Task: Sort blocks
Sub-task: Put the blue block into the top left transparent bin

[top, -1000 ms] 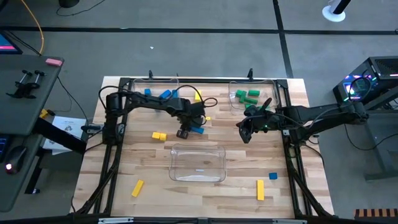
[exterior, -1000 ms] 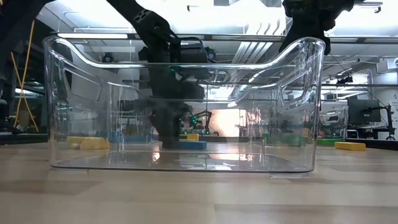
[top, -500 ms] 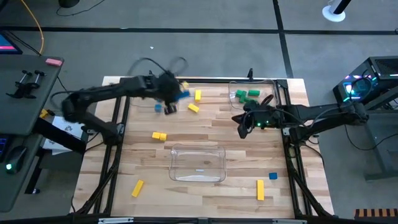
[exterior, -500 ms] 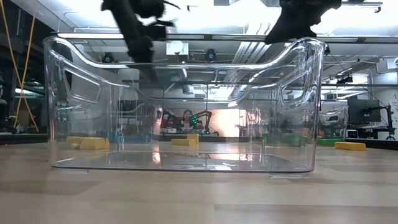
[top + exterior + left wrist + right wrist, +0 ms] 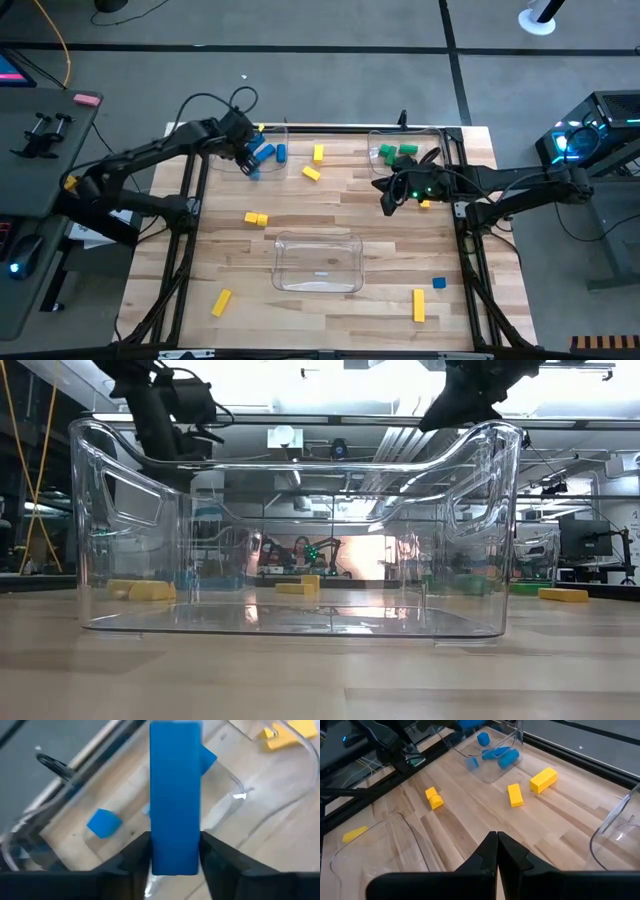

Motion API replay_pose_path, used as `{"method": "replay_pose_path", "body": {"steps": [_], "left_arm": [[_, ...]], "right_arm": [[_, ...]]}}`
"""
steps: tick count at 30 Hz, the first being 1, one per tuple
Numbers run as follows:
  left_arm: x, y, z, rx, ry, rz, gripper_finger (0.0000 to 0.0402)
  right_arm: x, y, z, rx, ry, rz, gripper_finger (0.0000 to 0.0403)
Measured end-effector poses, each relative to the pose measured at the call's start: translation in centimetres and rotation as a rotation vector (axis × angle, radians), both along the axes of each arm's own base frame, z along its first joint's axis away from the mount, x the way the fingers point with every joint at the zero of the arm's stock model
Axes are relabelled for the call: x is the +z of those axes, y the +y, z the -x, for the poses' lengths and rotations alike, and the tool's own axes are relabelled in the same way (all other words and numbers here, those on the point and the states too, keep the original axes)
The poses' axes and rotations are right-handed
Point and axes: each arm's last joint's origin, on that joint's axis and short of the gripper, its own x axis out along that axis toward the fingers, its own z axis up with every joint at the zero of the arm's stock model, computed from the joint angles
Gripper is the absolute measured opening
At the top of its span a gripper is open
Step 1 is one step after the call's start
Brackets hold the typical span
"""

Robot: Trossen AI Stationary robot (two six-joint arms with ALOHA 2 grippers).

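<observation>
Hazard review, left side first: left gripper poised over far-left clear bin, fingers pressed against both long faces of blue bar, bar roughly level above bin floor. Other blue blocks already inside same bin. Probable fault: bar released, tipping against bin wall or bouncing off blocks below and out over rim; likely cause, drop from height near bin's inner edge. Keep release low and central. Further right: two yellow blocks on table just beside that bin, a yellow pair nearer centre; risk of nudging these during arm withdrawal. Empty centre bin apart from both grippers. Right gripper hovering above bare table near bin of green blocks, fingers clenched together on nothing. Possible fault here: sweep into green bin's wall on any turn toward it, shifting bin. Loose blue block and yellow bar unsorted at near right.
</observation>
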Motion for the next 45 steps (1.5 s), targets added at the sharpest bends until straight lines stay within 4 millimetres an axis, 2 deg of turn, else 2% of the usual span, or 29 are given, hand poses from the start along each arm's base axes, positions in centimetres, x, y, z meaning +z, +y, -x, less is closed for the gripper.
{"method": "replay_pose_path", "body": {"steps": [5, 8, 11, 14, 17, 20, 24, 27, 30, 34, 38, 45], "left_arm": [[0.5, 0.1, -0.1, 0.011, 0.012, 0.026, 0.0222], [2.2, 0.2, -0.3, 0.004, -0.033, 0.021, 0.0249], [4.6, 0.1, -0.6, -0.002, -0.156, 0.039, 0.0262], [6.8, -0.5, -1.2, -0.068, -0.368, 0.042, 0.0264], [8.6, -1.9, -1.8, -0.195, -0.554, 0.038, 0.0263], [9.8, -3.4, -2.0, -0.253, -0.645, 0.036, 0.0262], [10.2, -5.0, -2.4, -0.304, -0.677, 0.054, 0.0262], [10.1, -5.6, -2.9, -0.334, -0.67, 0.068, 0.0262], [9.9, -5.9, -3.4, -0.348, -0.662, 0.067, 0.0262], [10.0, -6.2, -3.8, -0.352, -0.652, 0.015, 0.0261], [10.1, -6.5, -4.0, -0.367, -0.661, 0.011, 0.0261], [10.1, -6.9, -4.2, -0.379, -0.665, 0.022, 0.0262]], "right_arm": [[0.0, 0.0, 0.0, -0.004, -0.006, -0.006, 0.0], [0.0, -0.1, 0.0, -0.025, -0.017, -0.038, 0.0002], [0.0, -0.2, -0.1, 0.01, -0.022, -0.098, 0.0023], [-0.2, 0.2, -0.2, 0.057, -0.018, -0.182, 0.0064], [-1.2, 2.0, -0.2, 0.141, 0.068, -0.294, 0.0107], [-2.9, 4.7, 0.6, 0.235, 0.271, -0.408, 0.0136], [-4.9, 8.2, 3.2, 0.244, 0.607, -0.505, 0.0147], [-5.9, 10.3, 5.4, 0.234, 0.802, -0.473, 0.0148], [-6.5, 11.9, 6.3, 0.297, 0.863, -0.371, 0.0148], [-8.0, 14.0, 6.3, 0.455, 0.941, -0.245, 0.0148], [-9.9, 16.1, 6.0, 0.597, 1.027, -0.234, 0.0148], [-12.3, 18.6, 5.9, 0.664, 1.113, -0.292, 0.0152]]}}
